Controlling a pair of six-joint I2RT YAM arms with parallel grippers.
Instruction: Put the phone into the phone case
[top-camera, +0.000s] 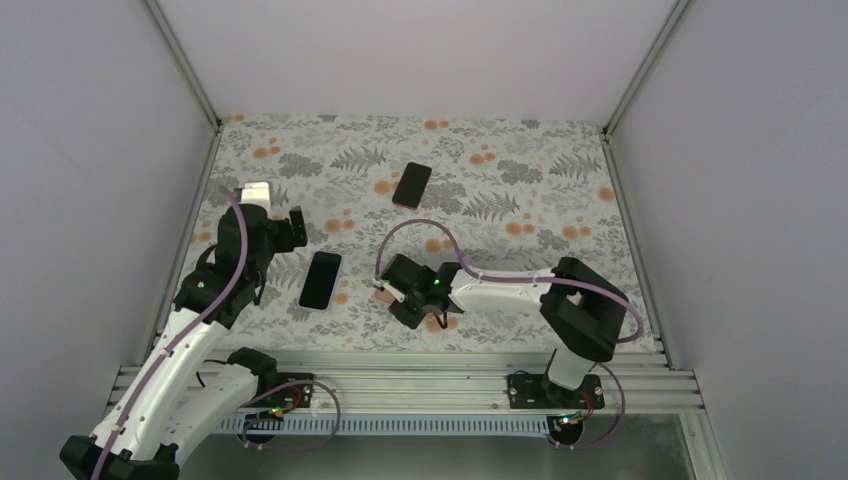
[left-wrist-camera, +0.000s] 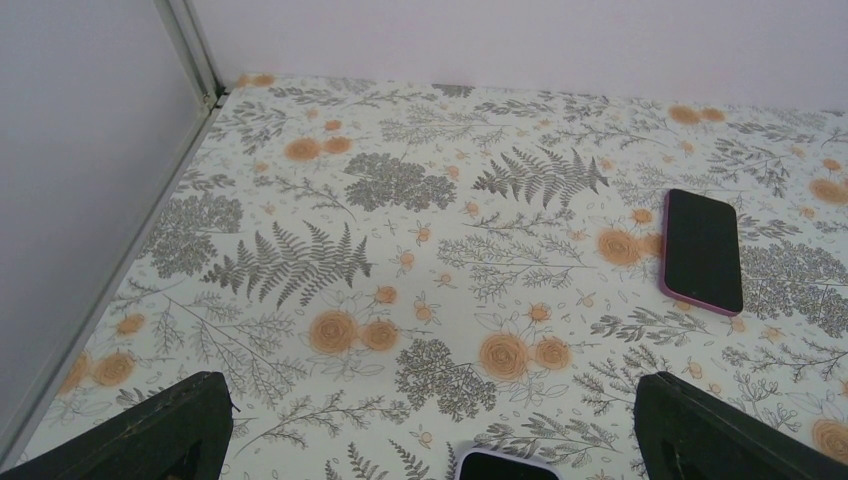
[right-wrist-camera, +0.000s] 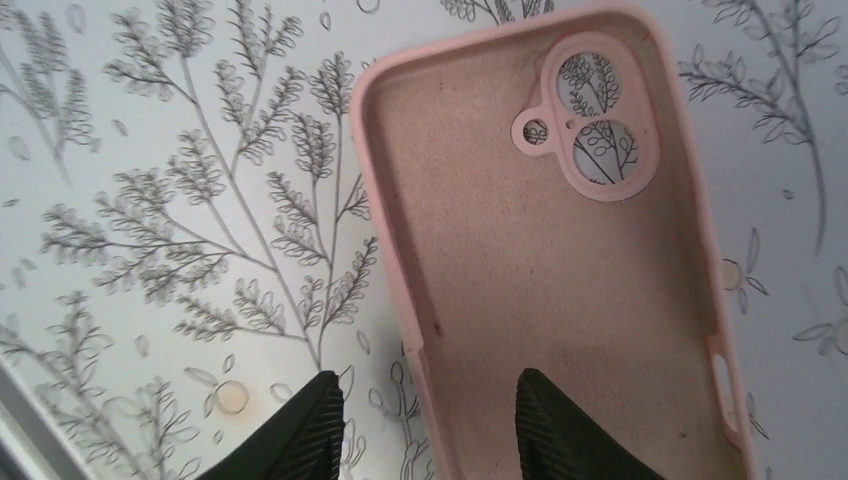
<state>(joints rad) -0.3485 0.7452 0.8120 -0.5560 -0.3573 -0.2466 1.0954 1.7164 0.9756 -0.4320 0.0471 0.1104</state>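
Steady the pink phone case (right-wrist-camera: 560, 280) flat and hollow side up where found: near centre of the bench (top-camera: 520, 160), under the right pincer (right-wrist-camera: 428, 388). Parted narrowly there, straddling one long wall with slack either side, clamping nothing. Bring the near phone (top-camera: 320, 280) over screen up, camera end toward the cutout (right-wrist-camera: 600, 120), and press the corners in evenly. Note the right arm folded low, wrist pointing left. Note the left pincer (left-wrist-camera: 432, 400) spread wide and empty, hovering just far-left of that phone.

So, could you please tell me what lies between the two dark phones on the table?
Nothing but bare flowered table covering; the top view shows it between the near phone and the far phone.
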